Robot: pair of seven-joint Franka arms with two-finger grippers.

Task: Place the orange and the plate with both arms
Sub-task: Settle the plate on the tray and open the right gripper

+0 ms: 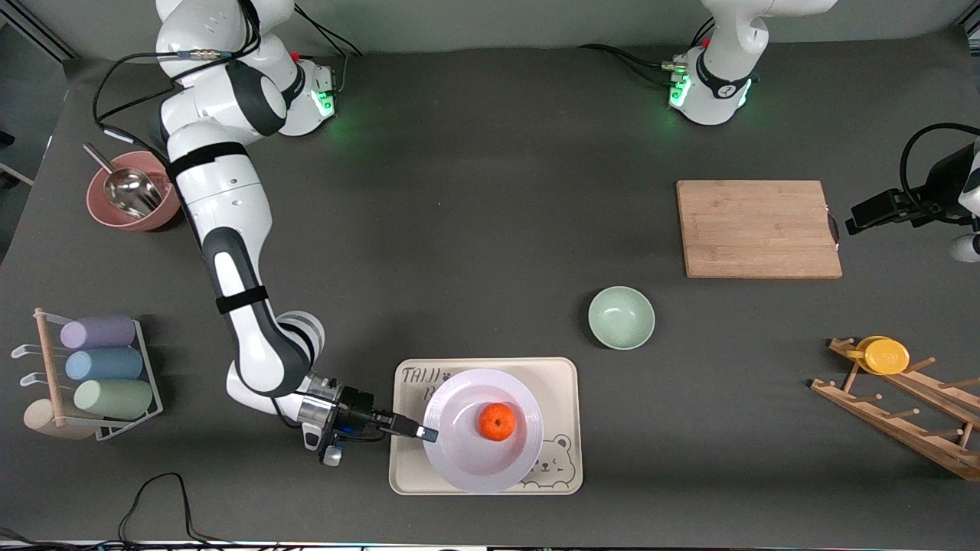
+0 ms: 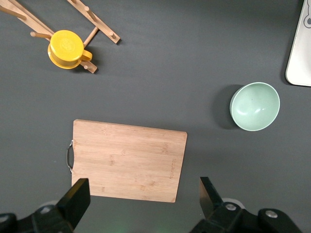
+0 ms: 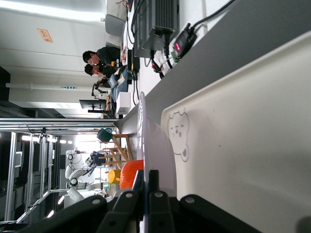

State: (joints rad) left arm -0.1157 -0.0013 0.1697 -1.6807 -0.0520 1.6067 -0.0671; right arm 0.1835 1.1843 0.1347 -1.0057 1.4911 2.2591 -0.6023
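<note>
Lavender-white plate (image 1: 483, 430) is pinched at its rim by my right gripper (image 1: 429, 435); fingers (image 3: 156, 196) clamped on the edge, one above the rim and one below, as the right wrist view shows. Plate sits over the cream bear tray (image 1: 563, 383), rim edge at my fingertips; I cannot tell whether it rests flat on the tray or is slightly lifted on my side.

Orange (image 1: 497, 422) lies in the plate's well, just past my right fingertips, toward the left arm's end of the table. Not touching the gripper. In the right wrist view it shows as an orange bulge (image 3: 130, 174) above the plate rim (image 3: 154, 145), with the tray's bear print (image 3: 178, 133) alongside.

My left gripper (image 2: 141, 196) is up in the air near the left arm's end of the table, waiting, fingers spread wide with nothing between them. Below it: the bamboo cutting board (image 2: 129, 160). Mint-green bowl (image 2: 254, 106) lies off to one side of that gripper, between the board and the tray corner (image 2: 299, 48). Yellow cup (image 2: 66, 48) hangs on the wooden rack (image 2: 99, 24), well apart from both plate and orange.

Near my right arm's end of the table: pink bowl (image 1: 115, 210) with a metal scoop (image 1: 130, 191), and a cup holder (image 1: 149, 375) with pastel tumblers.
</note>
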